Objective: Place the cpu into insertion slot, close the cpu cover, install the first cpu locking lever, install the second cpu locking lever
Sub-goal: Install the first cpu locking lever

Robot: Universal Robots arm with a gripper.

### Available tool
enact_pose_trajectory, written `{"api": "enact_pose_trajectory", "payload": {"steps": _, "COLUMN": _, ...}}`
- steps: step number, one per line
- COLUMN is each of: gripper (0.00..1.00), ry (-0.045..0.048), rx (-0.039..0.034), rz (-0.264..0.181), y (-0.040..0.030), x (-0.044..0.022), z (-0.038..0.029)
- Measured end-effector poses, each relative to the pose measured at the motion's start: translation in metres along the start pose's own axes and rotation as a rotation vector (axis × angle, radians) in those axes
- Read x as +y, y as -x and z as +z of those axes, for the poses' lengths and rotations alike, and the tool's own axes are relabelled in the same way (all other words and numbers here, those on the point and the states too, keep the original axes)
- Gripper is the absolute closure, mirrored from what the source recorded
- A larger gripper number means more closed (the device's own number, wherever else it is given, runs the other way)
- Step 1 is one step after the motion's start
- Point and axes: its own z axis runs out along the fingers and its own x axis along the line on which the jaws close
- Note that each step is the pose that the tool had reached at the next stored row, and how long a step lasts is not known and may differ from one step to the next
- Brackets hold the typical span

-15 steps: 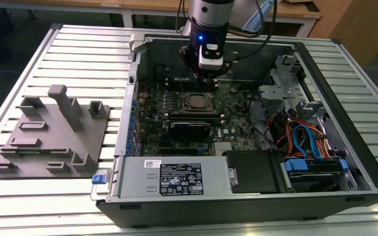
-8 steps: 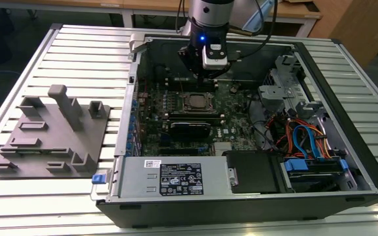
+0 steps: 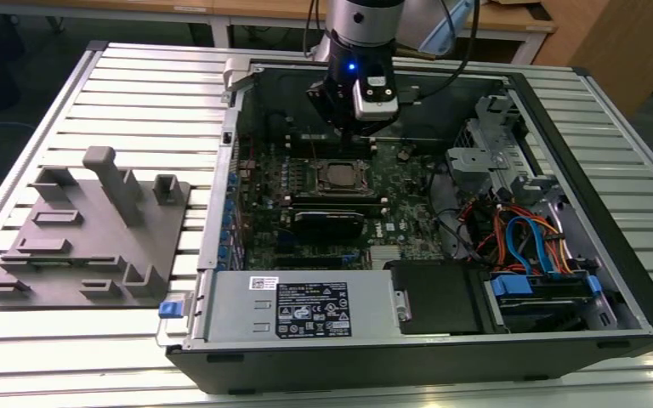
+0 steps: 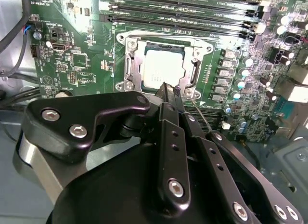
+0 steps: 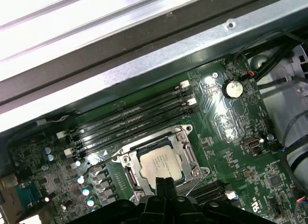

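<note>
1. Closest to both wrist cameras is the gripper (image 4: 171, 89). Its black fingers (image 4: 169, 137) are drawn together to a narrow point, and nothing can be seen pinched between them.
2. Just beside the fingertips in the second wrist view is a thin wire rod (image 4: 199, 115), which looks like one of the locking levers. Its long axis runs roughly along the line of the fingers. I cannot tell whether the tips touch it or whether it is latched.
3. Directly beyond the tips sits the cpu (image 4: 163, 67), lying flat with its silver-grey top up inside the insertion slot (image 4: 166, 46). The approach line therefore runs straight off the finger ends to the socket.
4. Around the chip, the cpu cover (image 4: 159, 38) appears to lie down, with its window framing the metal top.
5. In the exterior view the gripper (image 3: 355, 136) hangs over the far edge of the socket, and the cpu (image 3: 336, 176) lies just below it on the nearer side.
6. Further out are the green circuit board (image 4: 86, 65) and the long memory slots (image 5: 134, 125). Beyond them stand the open computer case (image 3: 599, 280) and, on the exterior view's left, a grey fixture block (image 3: 88, 246).
</note>
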Motion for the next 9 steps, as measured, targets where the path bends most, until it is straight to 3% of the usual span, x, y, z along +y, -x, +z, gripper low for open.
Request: {"api": "enact_pose_trajectory", "payload": {"steps": 9, "gripper": 0.90, "ry": 0.0001, "rx": 0.0000, "rz": -0.003, "y": 0.0000, "x": 0.0000, "z": 0.0000}}
